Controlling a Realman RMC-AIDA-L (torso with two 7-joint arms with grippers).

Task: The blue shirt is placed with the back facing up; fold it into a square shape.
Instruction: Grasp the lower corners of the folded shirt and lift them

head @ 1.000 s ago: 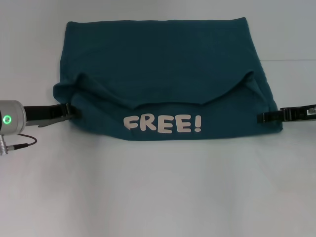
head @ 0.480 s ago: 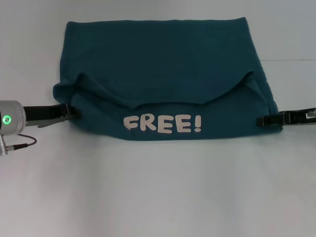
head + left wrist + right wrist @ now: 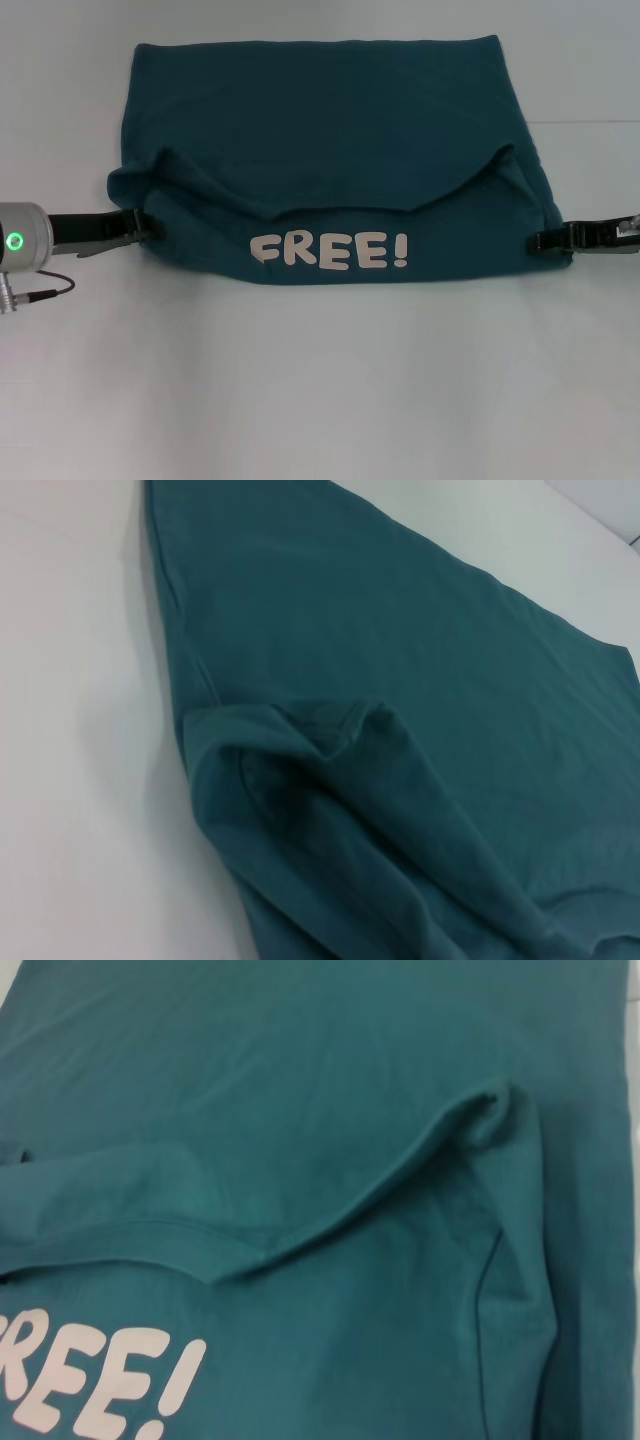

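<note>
The blue shirt (image 3: 330, 150) stretches sideways between the left hand (image 3: 140, 228) and right hand (image 3: 548, 240), both touching its edges, grip states unclear

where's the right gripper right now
In the head view, the right gripper sits low at the blue shirt's right edge, level with the white FREE! lettering; the left gripper is opposite.
</note>
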